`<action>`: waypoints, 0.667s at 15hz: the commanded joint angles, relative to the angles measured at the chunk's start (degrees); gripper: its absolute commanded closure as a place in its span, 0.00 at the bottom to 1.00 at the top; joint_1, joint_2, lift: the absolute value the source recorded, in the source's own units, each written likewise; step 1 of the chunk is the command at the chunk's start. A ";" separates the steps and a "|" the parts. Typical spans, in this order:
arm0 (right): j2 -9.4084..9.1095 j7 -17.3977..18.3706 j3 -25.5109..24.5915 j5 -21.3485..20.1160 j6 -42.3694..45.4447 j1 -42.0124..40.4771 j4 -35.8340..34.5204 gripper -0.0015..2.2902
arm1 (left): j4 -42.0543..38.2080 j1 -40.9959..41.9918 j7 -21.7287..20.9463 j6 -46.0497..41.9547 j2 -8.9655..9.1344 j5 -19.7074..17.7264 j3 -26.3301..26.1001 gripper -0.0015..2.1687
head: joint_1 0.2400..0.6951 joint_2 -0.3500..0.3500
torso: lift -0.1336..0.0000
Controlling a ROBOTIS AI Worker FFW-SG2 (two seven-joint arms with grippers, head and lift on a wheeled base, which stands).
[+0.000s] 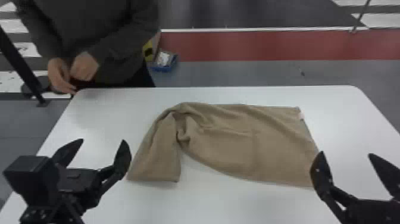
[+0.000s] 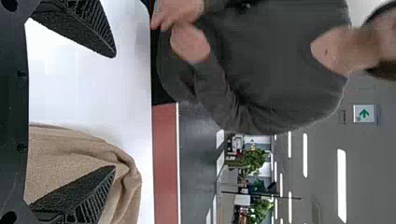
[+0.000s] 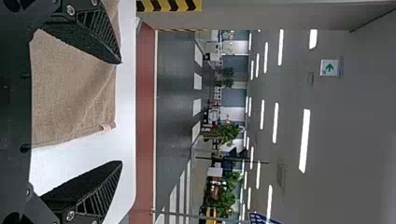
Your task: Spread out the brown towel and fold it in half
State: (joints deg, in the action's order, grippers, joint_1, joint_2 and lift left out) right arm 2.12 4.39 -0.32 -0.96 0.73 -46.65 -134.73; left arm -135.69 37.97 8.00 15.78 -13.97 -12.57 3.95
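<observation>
The robot's left gripper [image 1: 103, 140] is at the lower left of the head view, its two flat black fingers spread wide. The right gripper [image 1: 345, 152], at the lower right, is parted too; both point forward.

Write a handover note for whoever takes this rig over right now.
Left gripper: open and empty, left of the towel's near-left end.
Right gripper: open and empty, by the towel's right edge.
Brown towel: on the white table, its right part mostly flat, its left part bent toward the robot and bunched at the bend.
Done: right part largely spread.
Left: open out the left part, smooth the creases, then fold in half.
</observation>
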 commanded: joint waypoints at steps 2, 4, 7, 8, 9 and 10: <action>-0.01 0.00 0.14 -0.10 0.01 -0.02 0.08 0.05 | 0.08 0.00 -0.09 0.00 0.00 0.00 0.00 0.00 | 1.00 0.56 | 0.04; -0.01 0.00 0.05 -0.28 0.19 -0.02 0.26 0.05 | 0.17 0.00 -0.09 0.00 0.00 0.00 0.00 0.00 | 1.00 0.56 | 0.04; -0.01 0.00 -0.91 -0.36 0.54 -0.20 1.05 0.05 | 0.61 -0.26 -0.09 -0.18 0.09 0.00 -0.26 0.00 | 1.00 0.56 | 0.04; -0.01 0.00 -1.62 -0.28 0.71 -0.46 1.49 0.05 | 0.69 -0.35 -0.09 -0.18 0.09 0.09 -0.70 0.00 | 1.00 0.56 | 0.04; -0.01 0.00 -2.06 -0.28 0.89 -0.55 1.75 0.05 | 0.87 -0.53 -0.09 -0.18 0.18 0.09 -0.97 0.00 | 1.00 0.55 | 0.04; -0.10 0.00 -2.23 -0.28 0.89 -0.81 1.75 0.05 | 1.05 -0.79 -0.17 -0.18 0.26 0.35 -1.32 0.00 | 1.00 0.53 | 0.04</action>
State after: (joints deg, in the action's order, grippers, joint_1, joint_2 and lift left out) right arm 2.09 4.39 -2.08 -1.25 1.53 -47.18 -133.18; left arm -134.87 37.47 7.85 15.61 -13.79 -12.46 3.08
